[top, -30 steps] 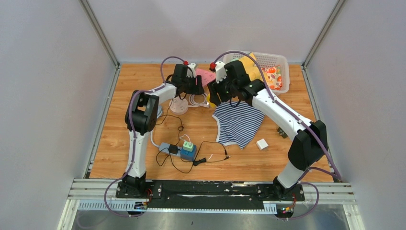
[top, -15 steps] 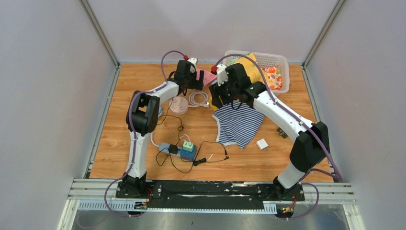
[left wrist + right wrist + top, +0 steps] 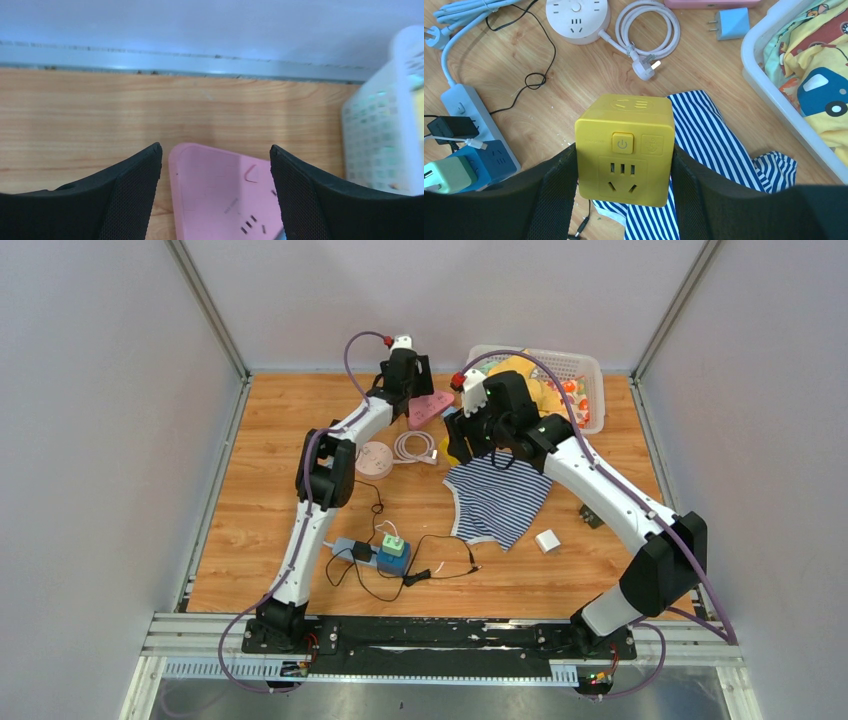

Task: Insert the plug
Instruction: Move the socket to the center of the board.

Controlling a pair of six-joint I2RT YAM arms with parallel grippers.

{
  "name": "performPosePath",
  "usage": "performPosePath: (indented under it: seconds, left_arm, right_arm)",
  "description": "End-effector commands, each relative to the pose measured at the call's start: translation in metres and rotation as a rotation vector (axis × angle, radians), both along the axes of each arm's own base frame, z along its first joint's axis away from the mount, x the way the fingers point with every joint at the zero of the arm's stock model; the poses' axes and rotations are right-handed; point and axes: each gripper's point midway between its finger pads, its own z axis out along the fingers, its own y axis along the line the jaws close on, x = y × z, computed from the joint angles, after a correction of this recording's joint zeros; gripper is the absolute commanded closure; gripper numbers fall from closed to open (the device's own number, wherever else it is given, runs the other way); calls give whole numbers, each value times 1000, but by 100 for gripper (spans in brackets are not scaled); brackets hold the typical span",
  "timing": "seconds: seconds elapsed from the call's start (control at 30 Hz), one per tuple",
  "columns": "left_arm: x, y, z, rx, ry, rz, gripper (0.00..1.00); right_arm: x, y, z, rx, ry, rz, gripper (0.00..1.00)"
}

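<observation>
My right gripper [image 3: 624, 147] is shut on a yellow cube socket [image 3: 625, 149], its three-pin face and power button toward the camera, held above a striped cloth [image 3: 711, 145]. In the top view the right gripper [image 3: 455, 445] is at mid-back of the table. A blue plug adapter [image 3: 731, 23] lies next to a pink power strip [image 3: 711, 3]. My left gripper [image 3: 216, 150] is open, with the pink power strip [image 3: 225, 195] below and between its jaws. In the top view the left gripper [image 3: 418, 390] is near the back wall.
A white basket [image 3: 590, 370] of clothes stands at back right. A round white socket [image 3: 578, 17] and a coiled white cable [image 3: 646, 35] lie nearby. A light blue power strip [image 3: 350, 550] with black, blue and green adapters sits in front. A white block [image 3: 547, 540] lies right.
My left arm has stretched back, to over the pink strip. My right gripper has shifted slightly back-right, still holding the yellow cube.
</observation>
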Motion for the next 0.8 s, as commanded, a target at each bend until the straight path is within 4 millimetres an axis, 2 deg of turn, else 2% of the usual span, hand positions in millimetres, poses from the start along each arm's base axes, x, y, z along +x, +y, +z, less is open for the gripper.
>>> performPosePath:
  seconds: [0.0,0.1,0.33,0.6,0.77]
  left_arm:
    - [8,9,-17,30,10,115,22]
    - [12,11,-27,47,24,138,24]
    - [13,2,-26,38,19,98,29]
    - [-8,-7,-43,49,126,18,33]
    - [-26,-20,-53,94,190,-119,38]
  right_arm:
    - [0,-3,15,39,-29,-10,100]
    - [-1,-4,17,41,-32,-9,100]
    - [-1,-3,15,45,-30,-5,100]
    - [1,0,19,58,-42,-3,100]
    - [0,-1,22,67,-54,-4,100]
